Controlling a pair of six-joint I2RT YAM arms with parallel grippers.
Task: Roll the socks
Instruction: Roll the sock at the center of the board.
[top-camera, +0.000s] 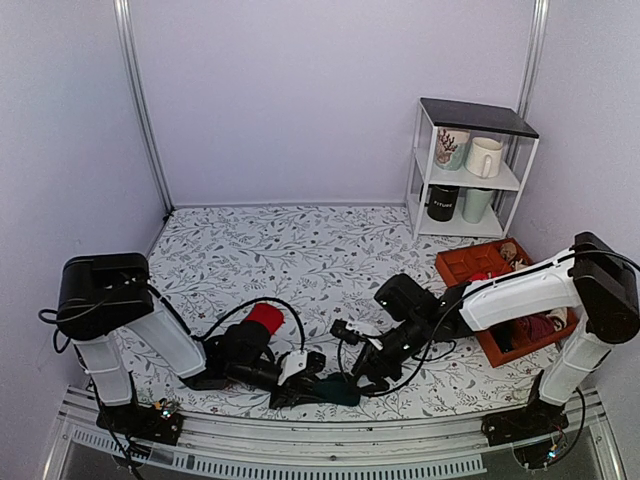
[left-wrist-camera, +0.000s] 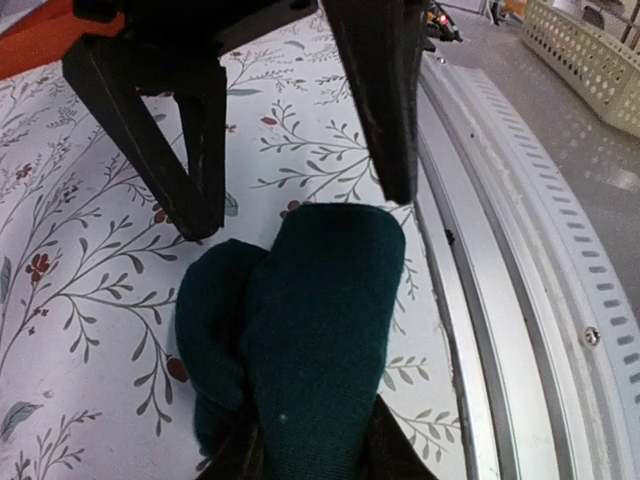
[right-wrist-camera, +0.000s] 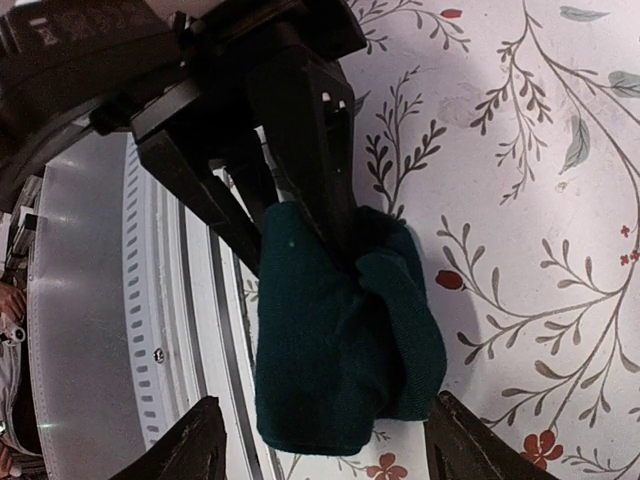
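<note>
left jaws pinch teal sock (left-wrist-camera: 310, 320) | right jaws wide, empty | rail (left-wrist-camera: 492, 330) just beside

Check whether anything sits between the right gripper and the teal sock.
Nothing visible does. The right gripper is open, with its fingers on either side of the teal sock at its free end. The left gripper is clamped on the sock's other end, opposite the right gripper rather than in its way.

Red sock (top-camera: 265, 318) largely behind left arm (top-camera: 170, 340); near end of teal sock (left-wrist-camera: 300, 330) beyond left-wrist view's edge.
</note>
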